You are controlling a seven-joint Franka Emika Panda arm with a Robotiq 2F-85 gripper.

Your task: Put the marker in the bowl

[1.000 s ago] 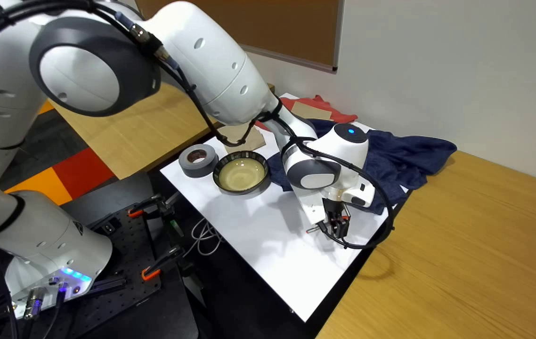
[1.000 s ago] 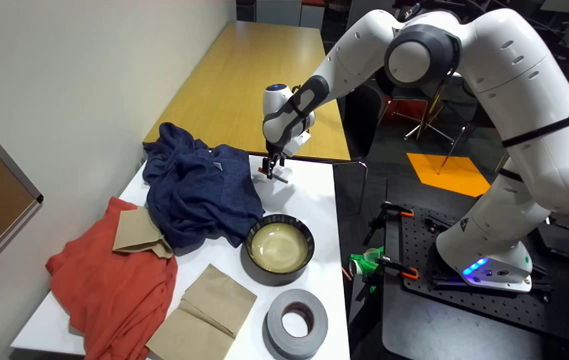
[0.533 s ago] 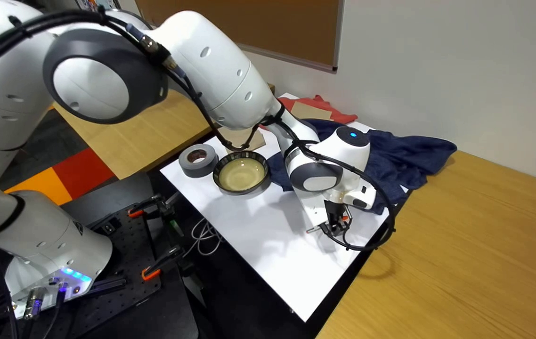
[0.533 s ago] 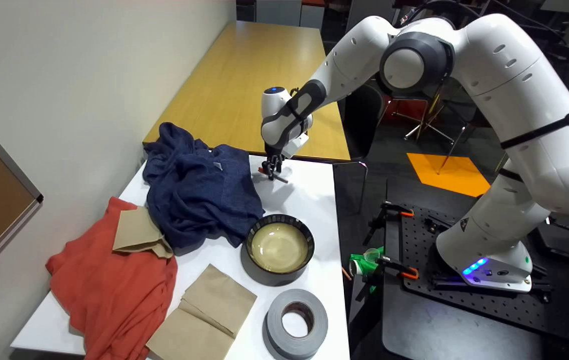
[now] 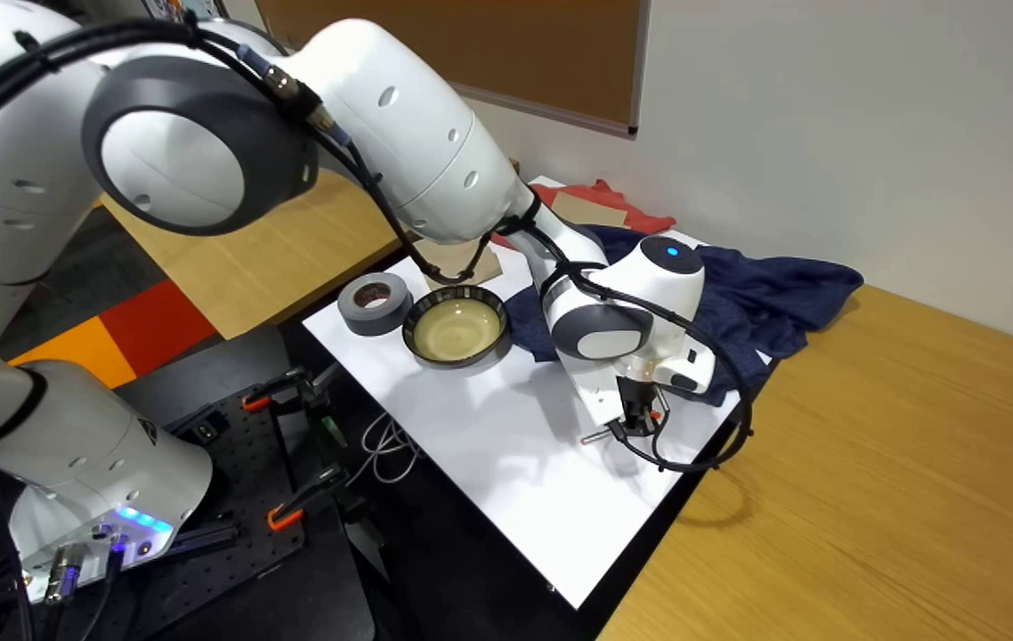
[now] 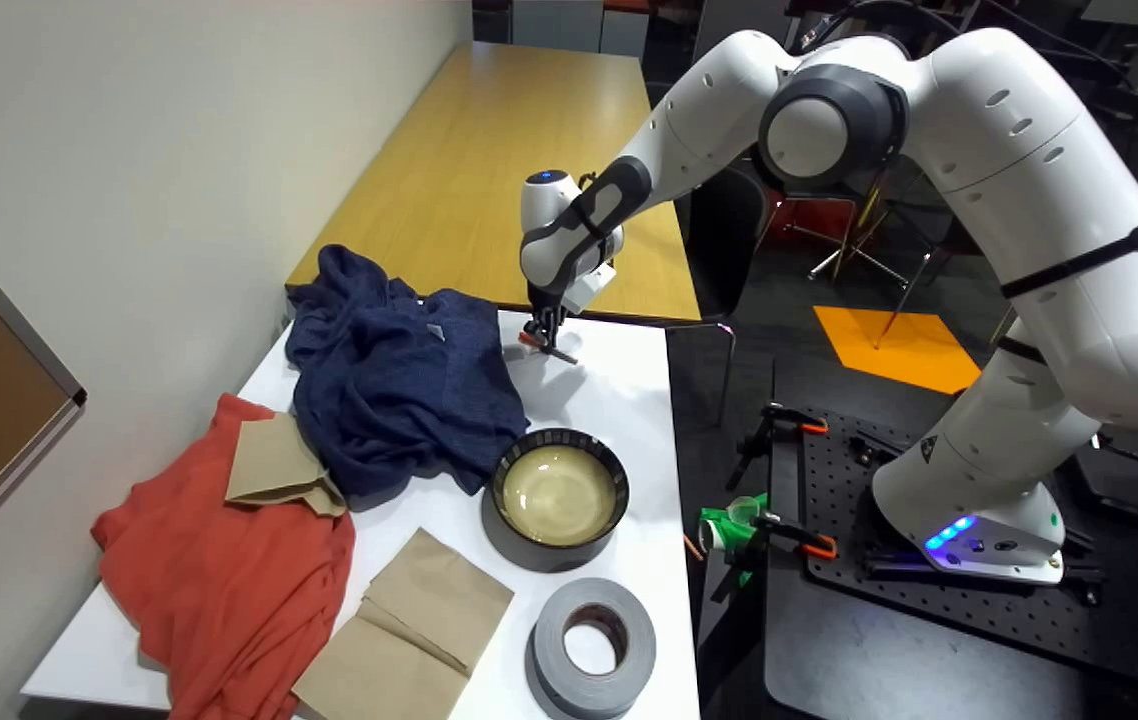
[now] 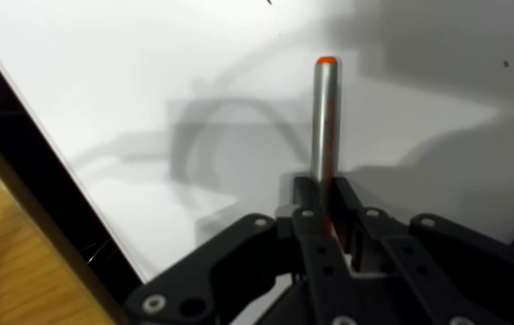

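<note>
In the wrist view the marker (image 7: 326,117) is a silver stick with an orange end, pointing away from the hand. My gripper (image 7: 323,188) is shut on it, one dark finger pressed to each side. The fingers hide its middle. A red-orange part of the marker (image 6: 530,340) sticks out beyond the gripper (image 6: 546,332) in an exterior view. It still touches the white table top. The bowl (image 6: 561,492), dark-rimmed and pale beige inside, stands well apart from the gripper and holds nothing; it shows in both exterior views.
A grey tape roll (image 6: 596,648) stands beside the bowl. Dark blue cloth (image 6: 399,380) lies close to the gripper, with red cloth (image 6: 229,570) and brown paper (image 6: 409,630) farther along. The white table (image 5: 506,481) borders a wooden one (image 5: 898,463) across a dark gap.
The fingers have come together on the marker. The hand first dipped slightly, then shifted a little, and the marker moved slightly with it. Bowl, tape and cloths stay where they were.
</note>
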